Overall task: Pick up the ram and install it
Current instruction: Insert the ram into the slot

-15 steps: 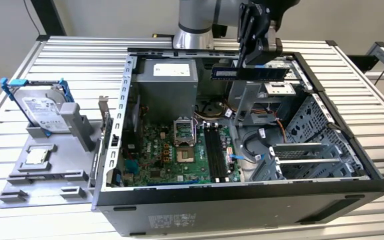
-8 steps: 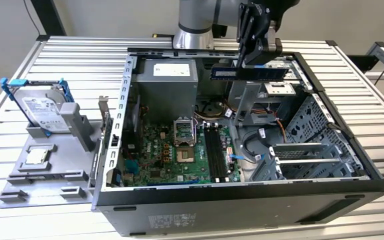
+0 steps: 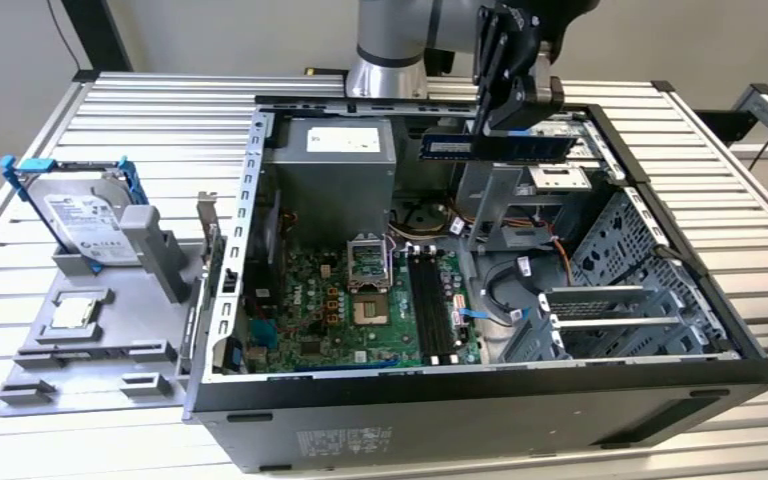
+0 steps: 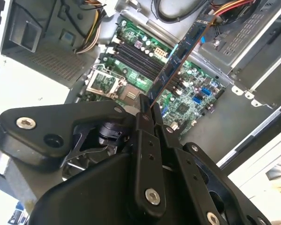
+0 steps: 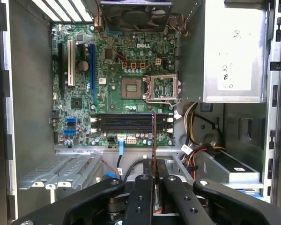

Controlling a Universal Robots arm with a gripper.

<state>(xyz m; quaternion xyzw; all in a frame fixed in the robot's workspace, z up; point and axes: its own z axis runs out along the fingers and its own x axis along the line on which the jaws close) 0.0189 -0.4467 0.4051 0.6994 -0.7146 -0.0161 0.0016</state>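
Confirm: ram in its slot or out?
Out. The gripper holds the ram above the case; the memory slots on the motherboard sit empty.

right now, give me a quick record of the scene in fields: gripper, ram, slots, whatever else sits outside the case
gripper: shut on the ram, above the open case
ram: clamped on edge, lengthwise over the case, not yet in a slot
memory slots: black row on the motherboard, look empty
hard drive: upright in a blue bracket, outside the case at the exterior view's left
processor chip: flat on the grey tray below the drive
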